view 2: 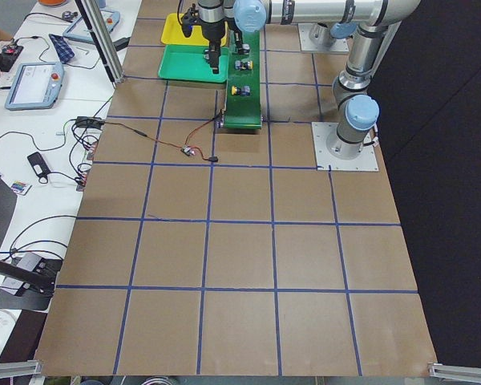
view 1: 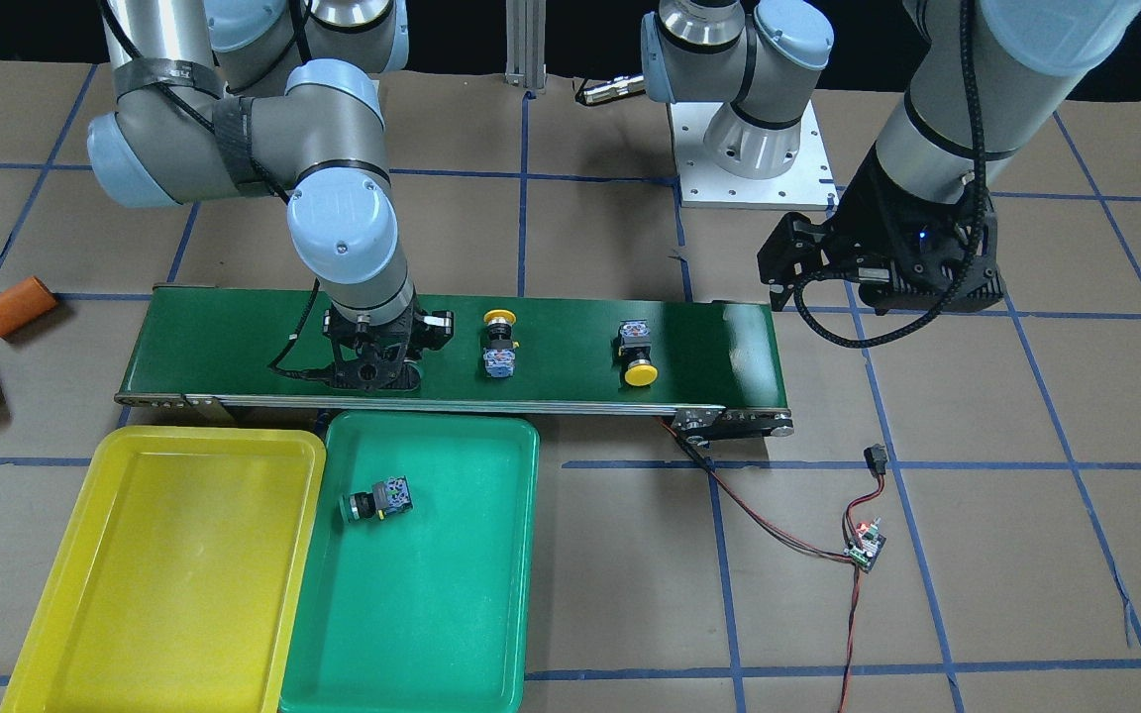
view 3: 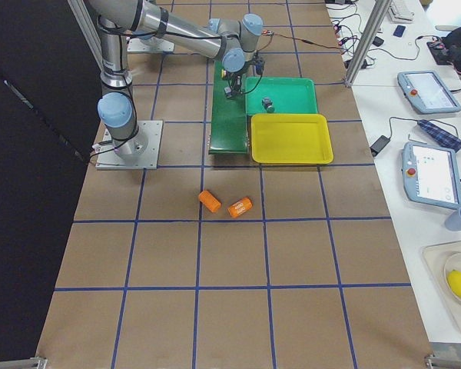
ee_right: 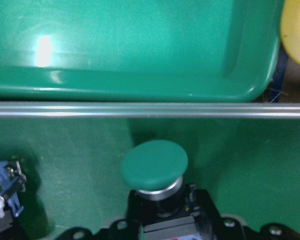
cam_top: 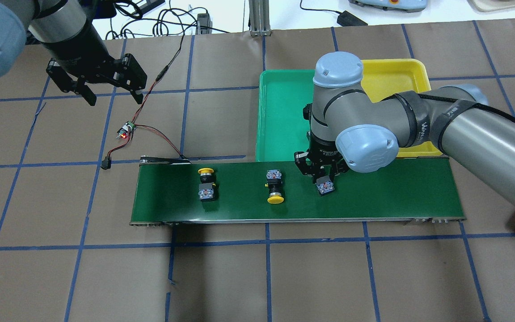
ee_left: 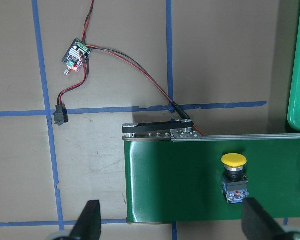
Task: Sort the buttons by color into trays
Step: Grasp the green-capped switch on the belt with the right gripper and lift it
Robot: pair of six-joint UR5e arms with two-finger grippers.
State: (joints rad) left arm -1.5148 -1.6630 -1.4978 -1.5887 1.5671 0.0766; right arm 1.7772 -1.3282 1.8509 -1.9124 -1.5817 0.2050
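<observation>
Four buttons, two green and two yellow. One green button (ee_right: 154,162) lies on its side on the conveyor belt (cam_top: 396,192) between the right jaws, which sit narrow, clamped on its switch body. Its long axis runs across the belt, cap toward the green tray (view 1: 432,614).

The right wrist view shows the green cap. Overhead shows only the blue-grey body end on the robot's side (cap hidden under the wrist). In the front view the wrist hides it entirely.

The other green button (view 1: 379,500) lies on its side in the green tray, cap toward the yellow tray (view 1: 184,574); overhead, the arm blocks it.

Both yellows lie across the belt. The end yellow button (cam_top: 206,183) points its cap at the tray side, the middle yellow button (cam_top: 275,190) at the robot.

Left jaws are wide and hold nothing, above the desk (cam_top: 61,268) past the belt end.
</observation>
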